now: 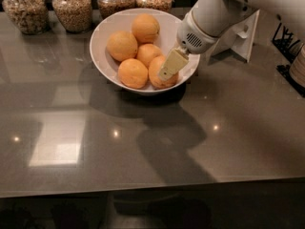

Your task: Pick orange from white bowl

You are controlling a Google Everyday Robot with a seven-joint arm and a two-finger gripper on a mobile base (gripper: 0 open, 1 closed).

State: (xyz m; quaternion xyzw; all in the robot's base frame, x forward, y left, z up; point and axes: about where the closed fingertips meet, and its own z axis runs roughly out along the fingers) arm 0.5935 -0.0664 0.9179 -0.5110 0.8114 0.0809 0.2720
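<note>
The white bowl point(102, 37) stands at the back middle of the grey counter and holds several oranges. The front-right orange point(157, 75) lies against the bowl's near rim, partly covered by my gripper. Other oranges sit at the back point(145, 27), the left point(122, 46), the middle point(147, 54) and the front point(132, 73). My gripper point(171, 66) comes in from the upper right on a white arm. It reaches down into the bowl, and its yellowish tip lies over the front-right orange.
Several glass jars of grains point(71, 6) line the counter's back edge behind the bowl. A white stand point(238, 37) is right of the bowl, behind the arm. A dark wire rack point(288, 46) sits at the far right.
</note>
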